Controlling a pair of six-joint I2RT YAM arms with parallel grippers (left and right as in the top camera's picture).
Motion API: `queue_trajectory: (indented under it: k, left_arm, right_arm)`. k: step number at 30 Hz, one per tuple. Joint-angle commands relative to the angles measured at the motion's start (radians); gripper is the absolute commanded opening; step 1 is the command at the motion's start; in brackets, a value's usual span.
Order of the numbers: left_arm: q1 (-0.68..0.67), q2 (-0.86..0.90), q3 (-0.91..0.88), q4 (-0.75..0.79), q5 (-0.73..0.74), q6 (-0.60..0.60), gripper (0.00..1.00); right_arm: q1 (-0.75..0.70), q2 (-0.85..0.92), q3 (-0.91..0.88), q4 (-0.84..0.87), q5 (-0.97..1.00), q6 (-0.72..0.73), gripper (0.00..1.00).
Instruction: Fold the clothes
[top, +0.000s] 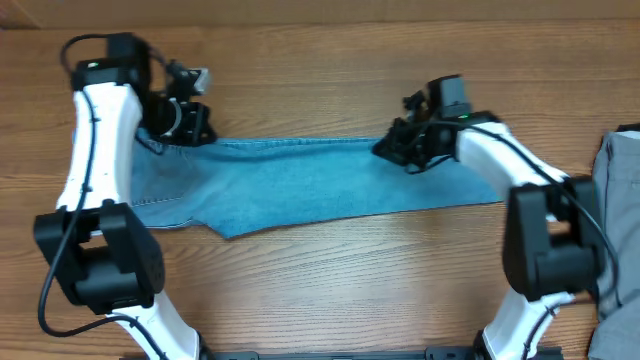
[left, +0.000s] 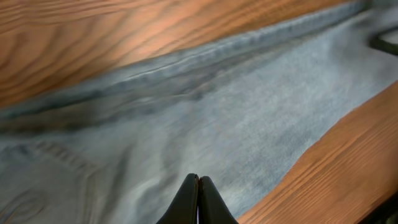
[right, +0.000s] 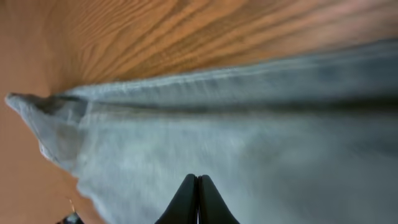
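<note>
While the left gripper (top: 192, 128) and right gripper (top: 392, 150) sit at its far edge, the jeans (top: 300, 185) lie flat across the table (top: 330, 290).
Both pincers are pressed together tip to tip; can't tell if any cloth is caught. Grey garment (top: 622, 190) lies at the right edge.

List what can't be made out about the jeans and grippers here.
Overhead: the left arm and right arm cover both ends of the jeans; the grey garment is cut by the right edge.
Wrist views: blurred; whether the shut left gripper or right gripper pinches denim is unclear.
</note>
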Motion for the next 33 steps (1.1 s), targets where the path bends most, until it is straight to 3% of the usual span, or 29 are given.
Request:
queue_trajectory:
  k: [1, 7, 14, 21, 25, 29, 33]
  left_arm:
    - [-0.054, 0.019, 0.013, 0.004, -0.048, 0.034, 0.04]
    - [-0.138, 0.024, -0.031, 0.055, -0.06, 0.034, 0.04]
    - [-0.21, 0.024, -0.167, 0.18, -0.13, 0.028, 0.04]
    - [-0.202, 0.024, -0.365, 0.543, -0.326, -0.197, 0.06]
    - [-0.167, 0.024, -0.391, 0.666, -0.369, -0.279, 0.1]
    - [-0.109, 0.024, -0.387, 0.695, -0.356, -0.352, 0.08]
    - [-0.064, 0.02, -0.319, 0.582, -0.213, -0.31, 0.06]
  right_arm:
    - [0.033, 0.07, -0.006, 0.111, -0.016, 0.13, 0.04]
    - [0.048, 0.163, -0.006, 0.345, 0.006, 0.29, 0.04]
    - [0.0, 0.143, 0.021, 0.341, -0.165, 0.159, 0.04]
    - [-0.049, 0.008, 0.024, 0.192, -0.251, 0.032, 0.04]
    - [-0.049, -0.086, 0.024, 0.055, -0.235, -0.063, 0.04]
    - [-0.048, -0.141, 0.024, -0.101, -0.19, -0.094, 0.04]
    - [-0.038, -0.139, 0.006, -0.2, -0.149, -0.123, 0.04]
